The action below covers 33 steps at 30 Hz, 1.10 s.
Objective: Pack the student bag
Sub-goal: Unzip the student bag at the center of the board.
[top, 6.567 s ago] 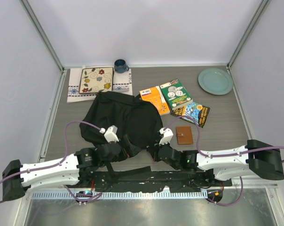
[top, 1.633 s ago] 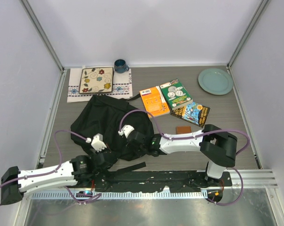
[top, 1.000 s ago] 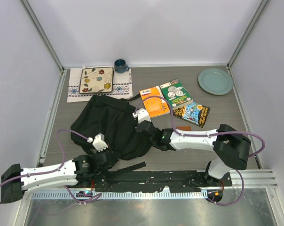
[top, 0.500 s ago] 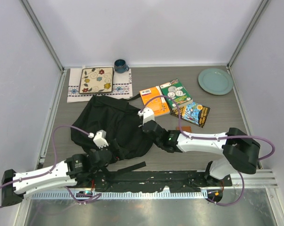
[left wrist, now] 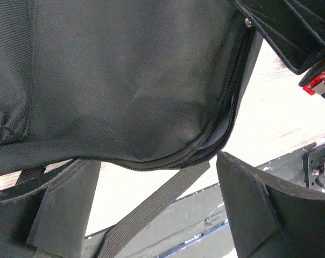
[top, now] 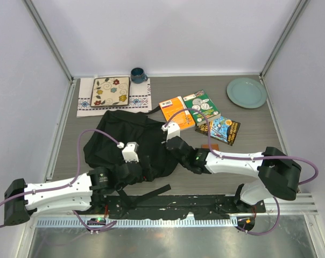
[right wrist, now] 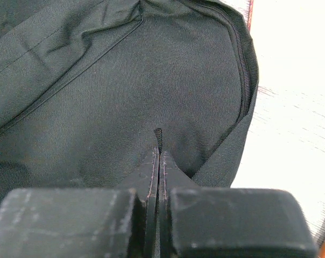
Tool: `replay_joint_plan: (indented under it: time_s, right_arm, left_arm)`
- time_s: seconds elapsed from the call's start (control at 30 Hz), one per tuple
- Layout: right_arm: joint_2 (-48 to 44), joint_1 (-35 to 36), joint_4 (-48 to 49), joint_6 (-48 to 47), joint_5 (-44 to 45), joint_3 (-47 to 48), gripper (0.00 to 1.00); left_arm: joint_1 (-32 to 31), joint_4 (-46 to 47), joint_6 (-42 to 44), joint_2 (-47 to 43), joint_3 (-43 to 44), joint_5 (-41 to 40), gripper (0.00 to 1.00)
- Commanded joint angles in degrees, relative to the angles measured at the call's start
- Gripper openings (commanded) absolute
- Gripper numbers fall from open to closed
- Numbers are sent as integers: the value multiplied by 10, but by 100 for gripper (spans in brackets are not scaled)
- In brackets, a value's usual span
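The student bag (top: pixel 125 141) is a large black fabric backpack lying slumped at the table's left-centre. My left gripper (top: pixel 146 173) is at its near edge and open. In the left wrist view its fingers (left wrist: pixel 65 209) stand wide apart, with the bag's zippered edge (left wrist: pixel 221 123) just above the gap and a loose webbing strap (left wrist: pixel 152 207) running between them untouched. My right gripper (top: pixel 169 146) is over the bag's right side. It is shut (right wrist: pixel 159 156) on a thin black tab (right wrist: pixel 158 134) that pokes out from between the tips, above the bag's fabric (right wrist: pixel 125 91).
An orange book (top: pixel 176 112), a green book (top: pixel 201 106) and a dark comic book (top: pixel 219 129) lie right of the bag. A brown wallet (top: pixel 211 146) shows behind the right arm. A green plate (top: pixel 246 92) sits at the back right; a blue mug (top: pixel 138 75) and a floral mat (top: pixel 110 91) at the back left.
My left gripper is still open at the bag's near edge. The right gripper, still shut, has moved forward, and the bag's fabric has shifted with it.
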Motion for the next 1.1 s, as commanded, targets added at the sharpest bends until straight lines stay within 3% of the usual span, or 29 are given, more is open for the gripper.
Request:
replay_joint_plan:
  time_s: [0.0, 0.2, 0.3, 0.33, 0.4, 0.5, 0.53, 0.77, 0.87, 0.93, 1.07]
  right_arm:
    - [-30, -4, 20, 13, 6, 3, 1]
    - [-41, -6, 17, 13, 2, -2, 1]
    - [-54, -6, 18, 15, -16, -9, 0]
    - [-58, -5, 20, 18, -30, -14, 1]
    - [-68, -5, 24, 21, -41, -17, 0]
    - [-74, -2, 20, 28, -55, -22, 1]
    - [-74, 0, 21, 31, -55, -24, 1]
    - [-62, 3, 24, 39, -50, -28, 1]
    - [-63, 3, 26, 39, -48, -30, 1]
    - [-64, 3, 25, 39, -46, -29, 1]
    - [-64, 3, 22, 39, -43, -24, 1]
  left_arm:
    - [-4, -55, -21, -2, 41, -37, 92]
    - [-4, -128, -79, -32, 29, -61, 92]
    - [-4, -137, -98, -47, 8, -74, 79]
    - [-4, -136, -102, -51, 2, -76, 70]
    - [-4, -131, -114, -64, -14, -74, 68]
    - [-4, -139, -136, -83, -29, -74, 77]
    - [-4, -148, -141, -90, -28, -75, 87]
    - [-4, -223, -88, -130, 70, -70, 98]
    - [-4, -152, 19, -128, 76, -27, 99]
    - [-4, -41, 84, -113, 52, 25, 98]
    - [-4, 122, 142, -34, 20, 95, 97]
